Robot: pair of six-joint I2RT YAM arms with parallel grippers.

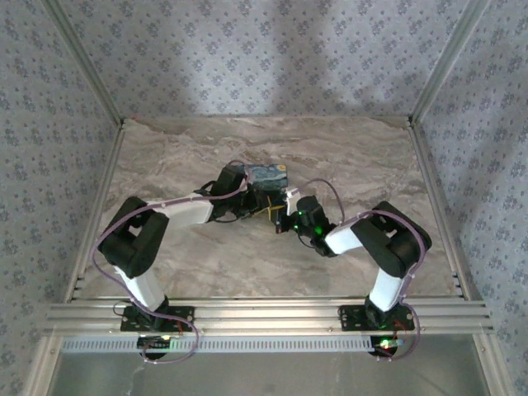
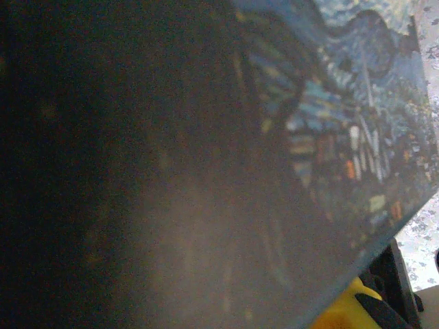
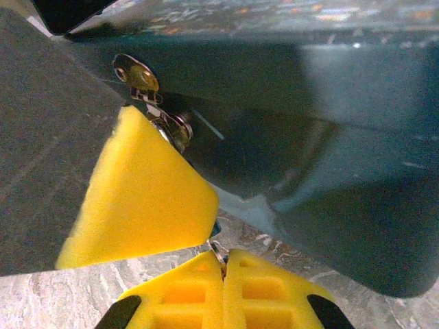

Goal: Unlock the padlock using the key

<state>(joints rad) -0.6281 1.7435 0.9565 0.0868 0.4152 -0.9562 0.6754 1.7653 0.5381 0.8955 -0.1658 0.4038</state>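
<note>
Dk-blue box (image 1: 268, 175) sits mid-table, standing on the marble-look table (image 1: 165, 148) at the tip of the L gripper (image 1: 257, 188). L claw is partly open beside it. From the L wrist cam the printed lid of the box (image 2: 343, 123) sits v. close to the lens, w/ swirly blue/yellow picture, tilted; one yellow finger (image 2: 346, 308) pokes out under its lower edge. R gripper (image 1: 282, 216) is just beside the block, on its near-right side, pointing in at it. From the R wrist cam the box shows as a dark slab w/ table (image 3: 68, 301) visible below it. Silvery fitting (image 3: 175, 127) sits on its front side by the lid edge, top left. A yellow wedge-shaped pad (image 3: 137, 199), prob. an L finger, presses up by that fitting. R gripper (image 3: 223, 264) has its yellow tips pressed together, pinching a thin pale metal sliver w/ a hint of blue-green above: the key (image 3: 217, 248). Key tip is below the fitting; can't tell if it touches.
</note>
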